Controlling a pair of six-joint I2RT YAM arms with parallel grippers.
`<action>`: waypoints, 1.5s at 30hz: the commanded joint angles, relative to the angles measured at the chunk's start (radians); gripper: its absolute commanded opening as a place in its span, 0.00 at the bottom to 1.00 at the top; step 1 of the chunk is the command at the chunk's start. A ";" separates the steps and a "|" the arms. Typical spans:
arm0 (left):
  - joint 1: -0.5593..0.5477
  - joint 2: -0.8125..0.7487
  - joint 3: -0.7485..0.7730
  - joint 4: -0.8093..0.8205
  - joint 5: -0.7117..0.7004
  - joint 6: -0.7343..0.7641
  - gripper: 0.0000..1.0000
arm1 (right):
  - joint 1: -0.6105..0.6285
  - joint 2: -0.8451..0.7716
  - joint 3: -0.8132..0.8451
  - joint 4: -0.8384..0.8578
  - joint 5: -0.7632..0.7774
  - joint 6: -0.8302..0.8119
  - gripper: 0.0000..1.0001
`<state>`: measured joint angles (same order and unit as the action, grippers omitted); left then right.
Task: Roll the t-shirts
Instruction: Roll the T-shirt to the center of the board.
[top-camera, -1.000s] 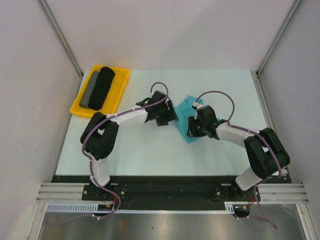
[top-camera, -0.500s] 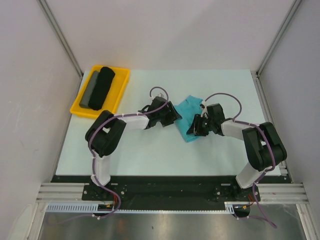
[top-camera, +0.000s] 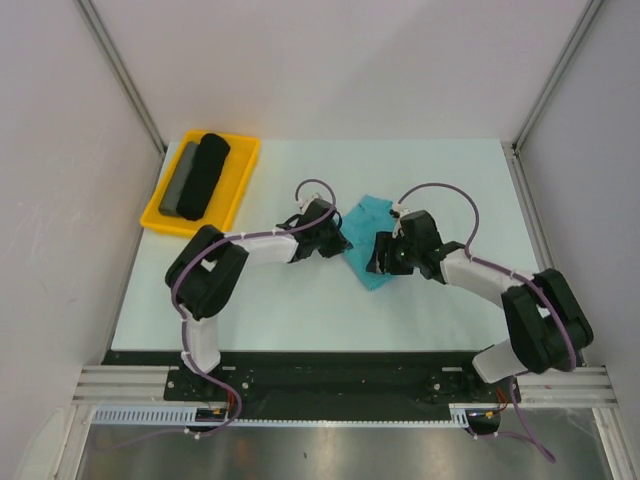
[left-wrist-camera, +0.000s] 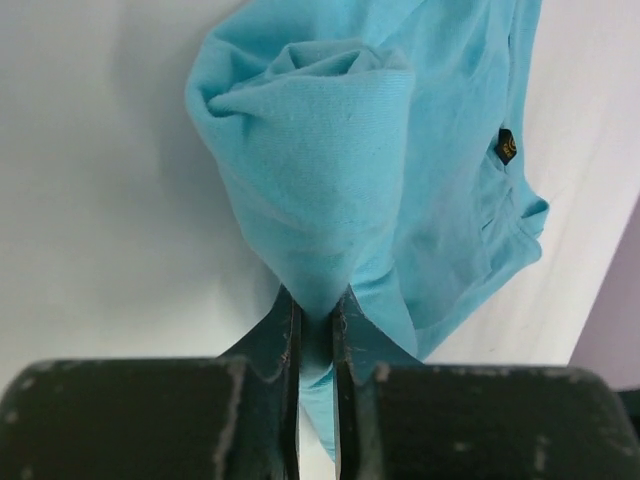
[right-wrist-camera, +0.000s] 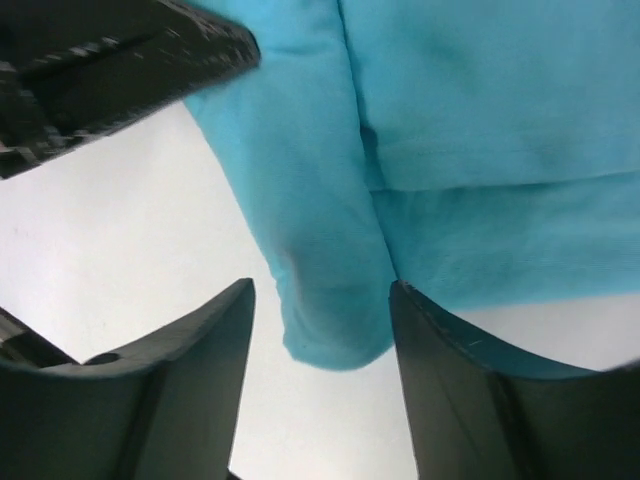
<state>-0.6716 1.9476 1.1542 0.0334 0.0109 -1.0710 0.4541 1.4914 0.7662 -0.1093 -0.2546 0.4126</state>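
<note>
T-shirt (top-camera: 369, 213) lies mid-frame in top view, long axis near-vertical, between both arms. I see left gripper (left-wrist-camera: 315, 312) pinching its bunched fold; right gripper (right-wrist-camera: 320, 292) spread wide, straddling lower edge.

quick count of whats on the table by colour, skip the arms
teal t-shirt: 1
black fabric roll: 1
grey fabric roll: 1
yellow tray: 1
total: 4

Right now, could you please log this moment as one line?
left hand: shut on t-shirt | right hand: open, straddling its fold | t-shirt: partly rolled
</note>
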 joint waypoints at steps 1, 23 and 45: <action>0.020 -0.176 -0.103 -0.180 -0.020 0.065 0.05 | 0.139 -0.149 -0.001 -0.076 0.241 -0.052 0.64; 0.061 -0.414 -0.335 -0.309 0.067 0.137 0.08 | 0.877 0.228 0.323 -0.200 0.986 -0.084 0.66; 0.135 -0.463 -0.272 -0.293 0.162 0.206 0.61 | 0.746 0.201 0.246 -0.146 0.803 -0.084 0.52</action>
<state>-0.5671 1.5497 0.8368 -0.2550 0.1387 -0.9005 1.2564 1.7813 1.0569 -0.3225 0.6376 0.3279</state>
